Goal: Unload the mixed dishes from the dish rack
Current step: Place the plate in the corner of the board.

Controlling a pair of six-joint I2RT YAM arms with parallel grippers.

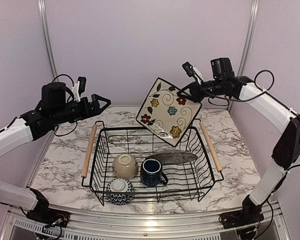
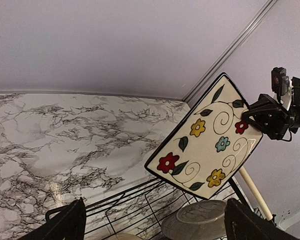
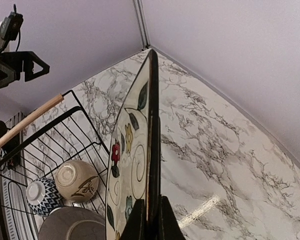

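One dish of five lifted: my right gripper clamps the floral plate above the rack's far edge; left gripper gapes empty. Grey plate, mug, beige bowl, patterned bowl sit inside.

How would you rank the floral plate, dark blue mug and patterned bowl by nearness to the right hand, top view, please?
1. floral plate: held by the right hand.
2. dark blue mug: rack's middle.
3. patterned bowl: rack's near-left corner.
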